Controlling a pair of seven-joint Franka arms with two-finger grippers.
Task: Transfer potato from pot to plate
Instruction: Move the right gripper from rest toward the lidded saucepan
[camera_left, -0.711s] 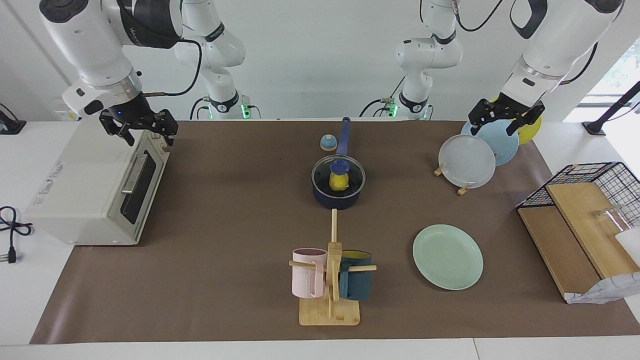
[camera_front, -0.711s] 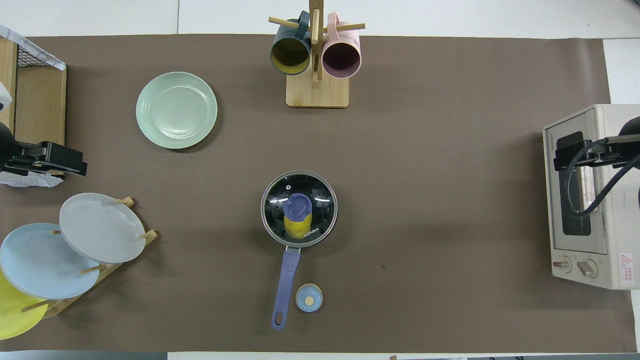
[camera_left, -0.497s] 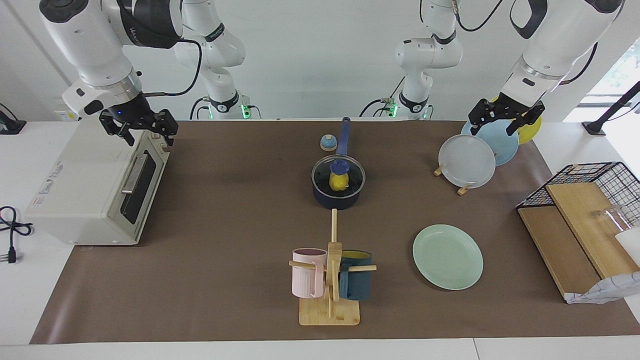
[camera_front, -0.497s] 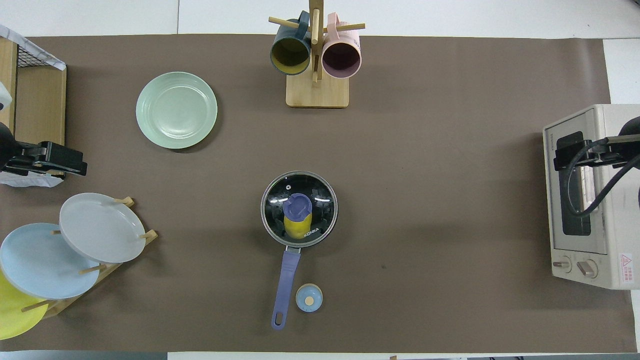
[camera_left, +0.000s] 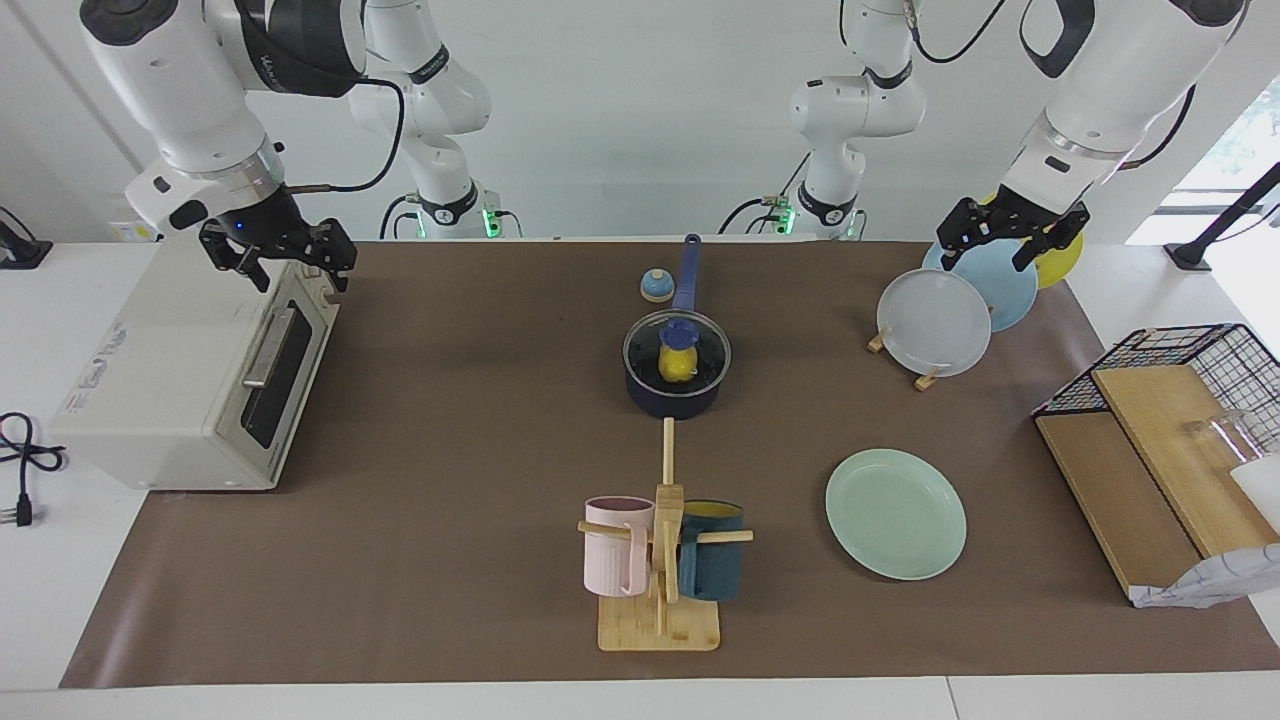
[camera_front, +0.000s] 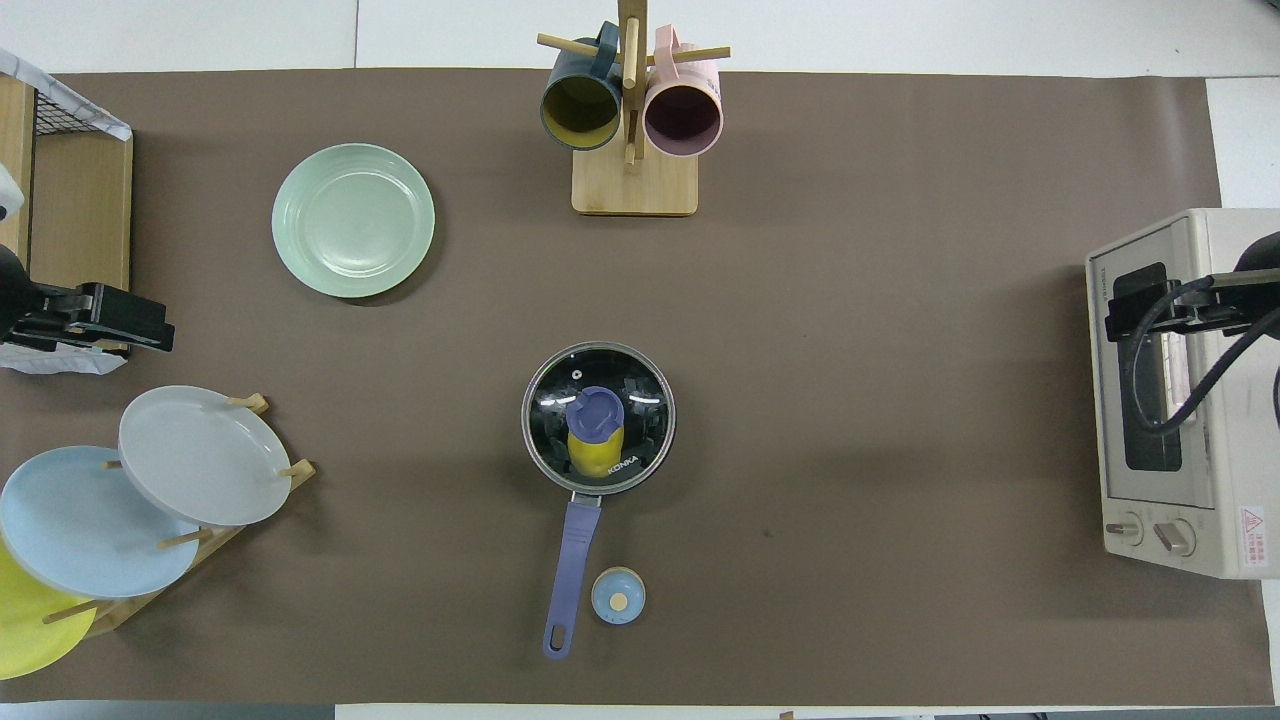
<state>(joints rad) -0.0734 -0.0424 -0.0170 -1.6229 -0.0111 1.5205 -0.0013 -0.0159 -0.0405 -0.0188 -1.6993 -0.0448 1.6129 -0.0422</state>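
Brown mat (camera_left: 480, 420) | potato (camera_front: 592, 452) in lidded pot (camera_front: 598, 418) (overhead clearest) | left pincer (camera_left: 1012, 236), right pincer (camera_left: 278, 258) both spread.

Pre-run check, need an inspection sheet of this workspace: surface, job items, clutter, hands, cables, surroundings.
Surface: brown mat covers the table.
Job's things: potato in the pot under a glass lid; mint plate bare, farther from the robots.
Clutter: mug tree with two mugs; plate rack; toaster oven; small blue timer; wire basket with boards.
Hands: left hand open near the racked plates; right hand open over the toaster oven; both hold nothing.
Cables: black cord beside the oven.
Surroundings: white wall; bright window; black stand.
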